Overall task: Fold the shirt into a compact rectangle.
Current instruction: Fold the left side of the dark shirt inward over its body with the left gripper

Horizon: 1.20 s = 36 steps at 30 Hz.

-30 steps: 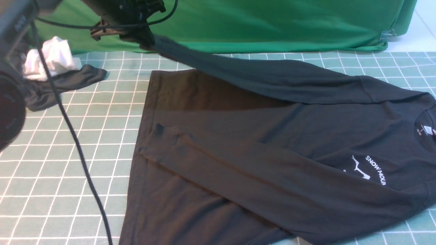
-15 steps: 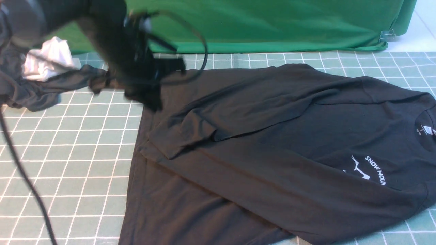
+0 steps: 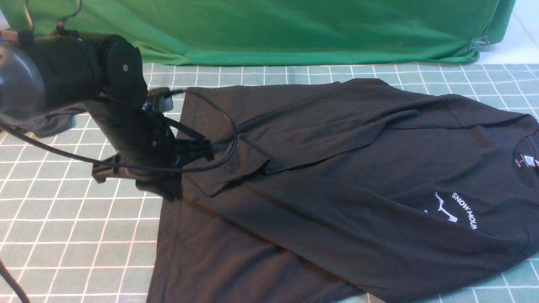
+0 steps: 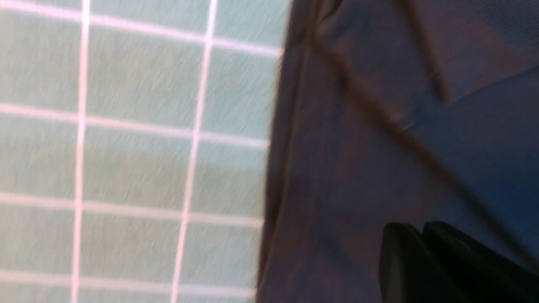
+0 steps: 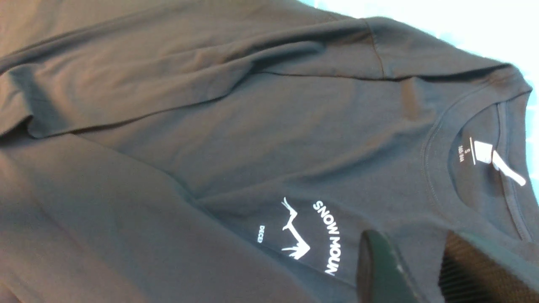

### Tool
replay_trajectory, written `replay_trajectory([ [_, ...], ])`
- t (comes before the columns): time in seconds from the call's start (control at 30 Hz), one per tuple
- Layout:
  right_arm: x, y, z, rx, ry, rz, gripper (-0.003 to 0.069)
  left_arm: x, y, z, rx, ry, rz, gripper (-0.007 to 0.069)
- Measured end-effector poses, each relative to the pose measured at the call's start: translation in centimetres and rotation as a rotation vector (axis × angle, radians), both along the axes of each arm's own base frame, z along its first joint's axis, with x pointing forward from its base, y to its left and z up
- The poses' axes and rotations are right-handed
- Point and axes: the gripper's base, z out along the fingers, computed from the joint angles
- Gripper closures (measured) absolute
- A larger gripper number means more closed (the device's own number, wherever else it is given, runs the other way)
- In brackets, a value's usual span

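Observation:
The black shirt (image 3: 337, 176) lies flat on the gridded mat, collar to the right, white "SNOW MOUNTAIN" print (image 3: 463, 208) showing. Both long sleeves are folded across the body; the far sleeve's cuff (image 3: 219, 176) rests near the hem. My left gripper (image 3: 168, 191) hangs at the shirt's left hem edge, and in the left wrist view its fingertips (image 4: 404, 240) are pressed together with nothing seen between them. The right arm is outside the front view. In the right wrist view my right gripper (image 5: 410, 252) stands part open, high above the chest, between the print (image 5: 328, 235) and the collar (image 5: 484, 155).
A green cloth (image 3: 316, 29) drapes the back edge, held by a clip (image 3: 478, 42). A dark grey garment (image 3: 52, 124) peeks out behind my left arm. The arm's black cable (image 3: 227, 139) loops over the shirt's hem corner. Teal gridded mat (image 3: 63, 231) covers the table.
My left arm came down from the far back to the hem's left edge. The far sleeve it had lifted now lies folded across the shirt's body.

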Motion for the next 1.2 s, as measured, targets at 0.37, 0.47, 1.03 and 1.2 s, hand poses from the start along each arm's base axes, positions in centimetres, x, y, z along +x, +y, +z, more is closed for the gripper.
replay_trajectory([
  [0.37,0.0,0.0,0.0,0.003,0.003,-0.002,0.0441,2.4,-2.1,-3.5,-0.186,-0.036,0.044,0.0429],
  [0.47,0.0,0.0,0.0,0.003,0.004,-0.001,0.0441,3.0,-2.1,-4.6,-0.178,-0.056,0.051,0.0325],
  [1.03,0.0,0.0,0.0,0.003,0.004,-0.002,0.0424,3.7,-1.9,-6.6,-0.147,-0.044,0.096,0.0194],
  [1.2,0.0,0.0,0.0,0.004,0.004,-0.002,0.0423,3.9,-1.9,-6.6,-0.151,-0.058,0.102,0.021],
])
